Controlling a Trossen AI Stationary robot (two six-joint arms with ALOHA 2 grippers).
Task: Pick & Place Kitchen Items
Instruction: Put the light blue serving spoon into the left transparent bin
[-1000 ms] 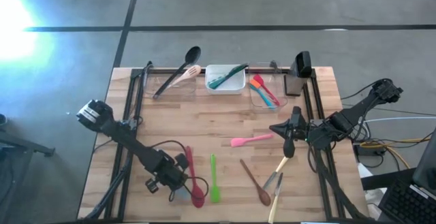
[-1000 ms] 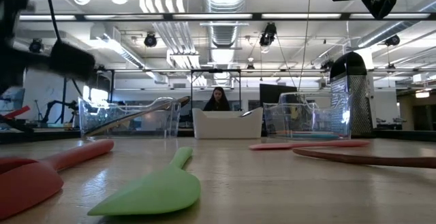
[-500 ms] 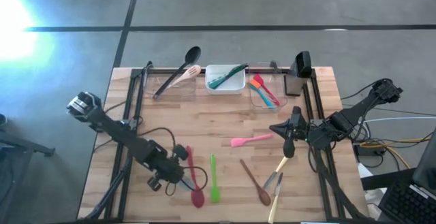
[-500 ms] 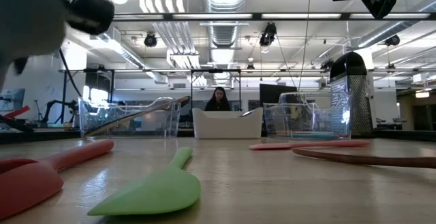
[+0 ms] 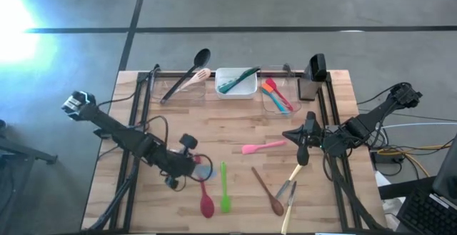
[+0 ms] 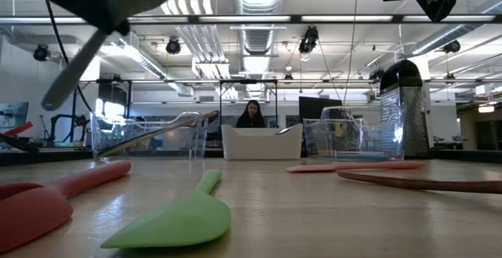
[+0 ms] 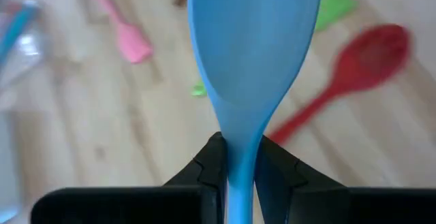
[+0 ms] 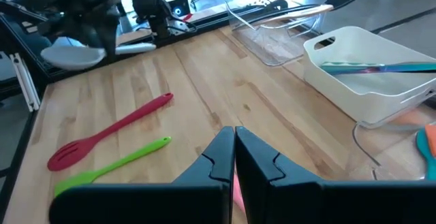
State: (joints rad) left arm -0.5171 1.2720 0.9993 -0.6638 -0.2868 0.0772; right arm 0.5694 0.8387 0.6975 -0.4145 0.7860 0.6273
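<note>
A pale blue plastic spoon (image 7: 253,67) is pinched by its handle in the left gripper (image 7: 240,157), lifted off the table, likely for carrying. Below it lies a red slotted spoon (image 7: 354,71). The right gripper (image 8: 235,144) is closed, empty.

The high camera looks down at a slant on the whole wooden table (image 5: 235,131), tubs at 12 o'clock, while the low camera sits at tabletop height looking level toward them, very near the green spatula (image 6: 176,219). The left wrist camera looks closely along a blue spoon (image 7: 252,67); the right wrist camera also sees the red slotted spoon (image 8: 109,132)
</note>
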